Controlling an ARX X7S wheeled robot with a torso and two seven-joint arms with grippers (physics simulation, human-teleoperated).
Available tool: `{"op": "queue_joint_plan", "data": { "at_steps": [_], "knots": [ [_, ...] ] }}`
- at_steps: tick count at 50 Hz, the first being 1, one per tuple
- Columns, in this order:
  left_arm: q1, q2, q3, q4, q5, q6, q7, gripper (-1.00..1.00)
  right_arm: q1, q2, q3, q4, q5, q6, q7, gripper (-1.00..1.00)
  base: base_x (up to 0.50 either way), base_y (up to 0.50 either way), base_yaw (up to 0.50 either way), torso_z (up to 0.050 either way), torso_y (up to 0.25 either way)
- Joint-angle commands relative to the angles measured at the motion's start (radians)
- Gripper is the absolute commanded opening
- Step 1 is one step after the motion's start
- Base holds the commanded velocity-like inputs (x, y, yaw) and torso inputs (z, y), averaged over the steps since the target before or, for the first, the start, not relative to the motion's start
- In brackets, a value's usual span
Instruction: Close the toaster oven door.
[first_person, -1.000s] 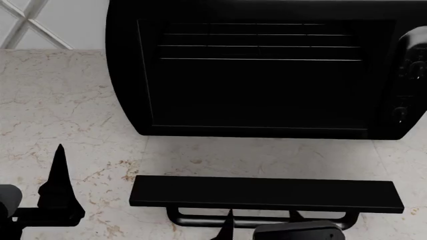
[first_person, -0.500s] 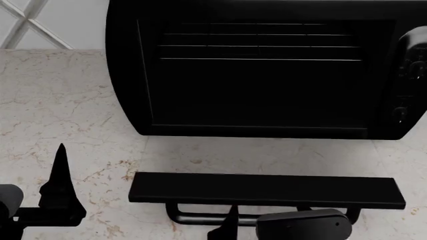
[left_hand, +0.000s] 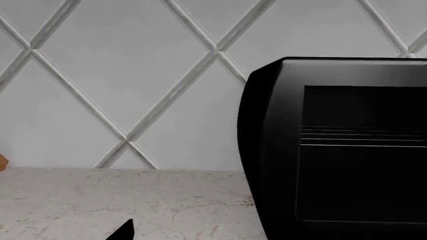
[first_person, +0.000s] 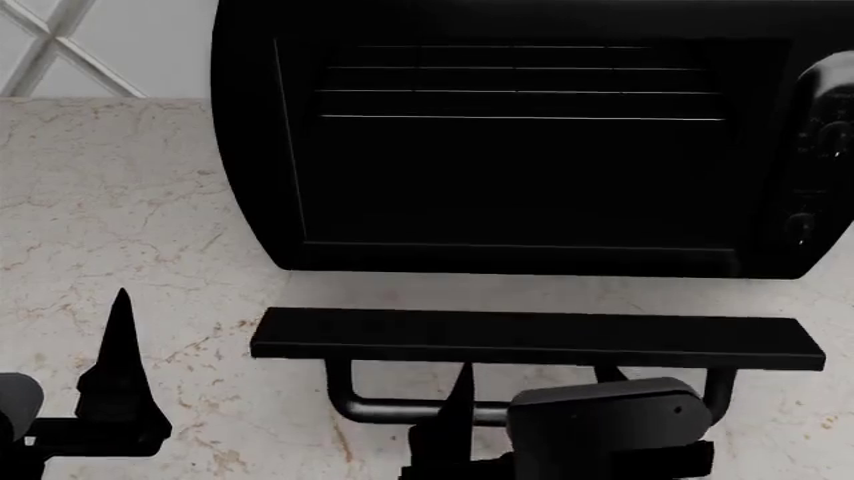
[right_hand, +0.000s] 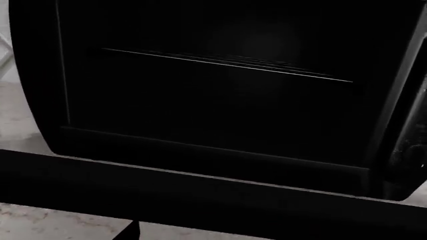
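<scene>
Head view: right gripper (first_person: 461, 440) reaching under the door (first_person: 534, 338) at lower centre, fingers' spread impossible to tell; lift steadily toward the toaster oven (first_person: 534, 140)

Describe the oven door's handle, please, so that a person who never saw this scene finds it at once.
Find the big black toaster oven on the marble counter. In front of its open cavity hangs the door, a wide flat black panel. The handle is the long U-shaped bar below that panel's near edge, the only rounded bar here.

toaster oven (first_person: 534, 140): black, open, rack visible | door (first_person: 534, 338): lowered, handle underneath
</scene>
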Motion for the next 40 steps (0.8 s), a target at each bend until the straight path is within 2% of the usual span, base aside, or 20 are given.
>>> {"op": "queue_joint_plan", "data": {
  "at_steps": [1,20,40],
  "knots": [
    [0.005,-0.003,0.005,0.005,-0.005,0.003,-0.004,1.0,0.059,-0.001,-0.004,-0.075,0.003,0.046,0.005,1.0,0.0,0.0,0.0,0.0,0.0],
    [0.008,-0.011,0.011,0.007,-0.013,0.007,-0.01,1.0,0.14,0.0,-0.017,-0.064,0.006,0.09,0.009,1.0,0.0,0.0,0.0,0.0,0.001],
    [-0.002,-0.019,0.017,0.01,-0.021,-0.001,-0.02,1.0,0.296,0.0,-0.027,-0.004,0.005,0.149,0.0,1.0,0.02,0.01,0.01,0.001,0.0]
  ]
}}
